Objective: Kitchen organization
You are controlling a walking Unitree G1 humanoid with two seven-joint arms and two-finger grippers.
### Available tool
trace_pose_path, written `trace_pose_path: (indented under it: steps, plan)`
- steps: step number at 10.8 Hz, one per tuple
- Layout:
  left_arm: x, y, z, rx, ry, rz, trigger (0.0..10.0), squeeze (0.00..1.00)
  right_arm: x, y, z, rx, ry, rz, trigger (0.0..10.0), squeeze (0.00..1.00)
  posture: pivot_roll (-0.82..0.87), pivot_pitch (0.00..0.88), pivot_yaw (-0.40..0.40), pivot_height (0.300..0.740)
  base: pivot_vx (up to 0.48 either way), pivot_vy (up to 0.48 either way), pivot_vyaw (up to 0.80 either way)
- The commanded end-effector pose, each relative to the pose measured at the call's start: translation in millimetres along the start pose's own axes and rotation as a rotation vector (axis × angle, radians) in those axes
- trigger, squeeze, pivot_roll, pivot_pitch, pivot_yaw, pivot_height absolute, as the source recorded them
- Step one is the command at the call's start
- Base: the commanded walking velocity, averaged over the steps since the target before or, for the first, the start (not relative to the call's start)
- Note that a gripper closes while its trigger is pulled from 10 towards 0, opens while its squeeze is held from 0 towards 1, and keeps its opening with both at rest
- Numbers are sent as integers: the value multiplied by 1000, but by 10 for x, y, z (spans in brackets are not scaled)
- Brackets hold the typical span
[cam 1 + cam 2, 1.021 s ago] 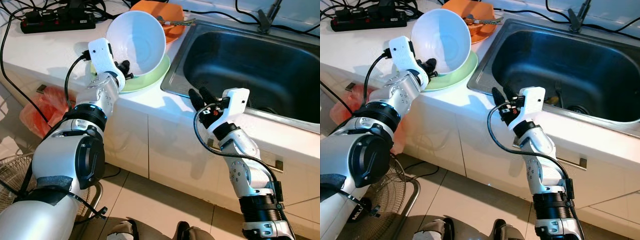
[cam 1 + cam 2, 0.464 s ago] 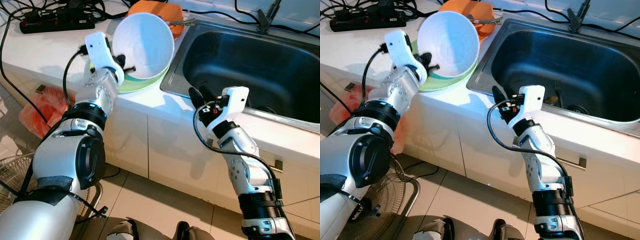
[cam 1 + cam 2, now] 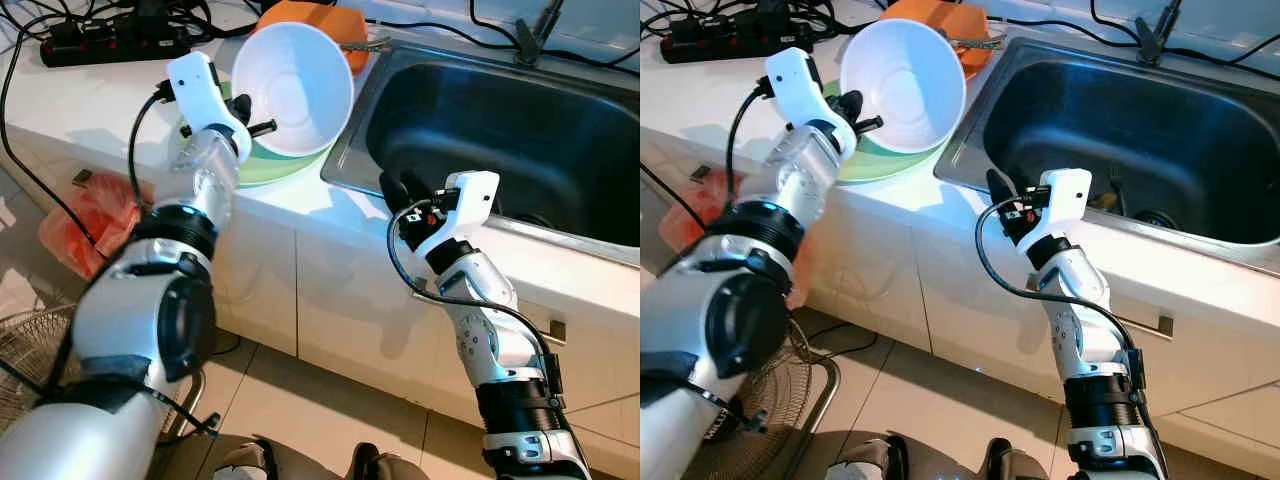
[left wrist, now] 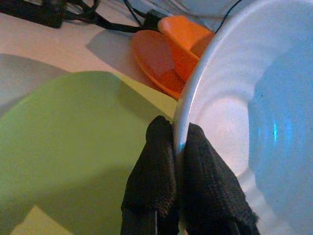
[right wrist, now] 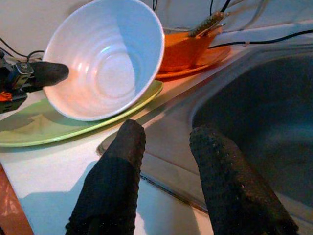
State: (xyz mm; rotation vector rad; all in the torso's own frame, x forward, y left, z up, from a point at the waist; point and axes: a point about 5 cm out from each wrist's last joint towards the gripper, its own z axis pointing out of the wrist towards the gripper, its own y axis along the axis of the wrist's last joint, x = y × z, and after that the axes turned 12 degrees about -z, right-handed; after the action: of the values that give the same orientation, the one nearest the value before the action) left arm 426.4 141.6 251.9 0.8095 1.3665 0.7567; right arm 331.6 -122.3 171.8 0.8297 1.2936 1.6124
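Now lifted clear of the green plate (image 3: 285, 165) and tilted toward the sink (image 3: 500, 120), white bowl (image 3: 295, 88) pinched at its rim by left gripper (image 4: 177, 147); right gripper (image 5: 168, 181) spread near sink edge, probably bound for washing.

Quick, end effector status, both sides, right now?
Left end effector: closed on the rim of the white bowl, tilted above the green plate.
Right end effector: open, holding nothing, at the sink edge.
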Motion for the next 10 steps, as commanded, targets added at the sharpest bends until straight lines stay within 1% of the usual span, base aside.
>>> trace_pose_path:
  steps: [1,2,4,5,6,7,8,9,10]
  plan:
    - [-75,19,-1,-22,-43,0,0,0,-38,-192,-58,88,-26,36,10000,0,28,153,-10,740,0,0,0]
    - [-147,33,-4,-38,-75,0,0,0,-39,-191,-41,86,-26,36,10000,0,31,146,-10,740,0,0,0]
    - [-149,45,-13,-57,-80,-18,0,0,-46,-186,-20,80,-26,36,10000,0,29,135,-10,740,0,0,0]
    - [-191,100,-32,-104,-119,-4,0,0,-55,-178,-10,74,-28,34,10000,0,28,130,-11,740,0,0,0]
    - [-286,188,-66,-181,-192,26,0,0,-67,-173,-3,69,-32,35,10000,0,28,124,-13,740,0,0,0]
    - [-328,218,-92,-220,-227,59,6588,0,-67,-158,9,62,-34,36,10000,0,29,121,-14,740,0,0,0]
    - [-325,136,-148,-234,-260,84,10000,0,-57,-123,35,45,-35,37,10000,0,29,122,-14,740,0,0,0]
    - [-314,96,-172,-235,-266,92,10000,0,-62,-93,46,32,-40,37,10000,0,27,123,-13,740,0,0,0]
    - [-280,5,-225,-237,-272,85,10000,0,-84,-44,62,13,-51,38,10000,0,24,125,-15,740,0,0,0]
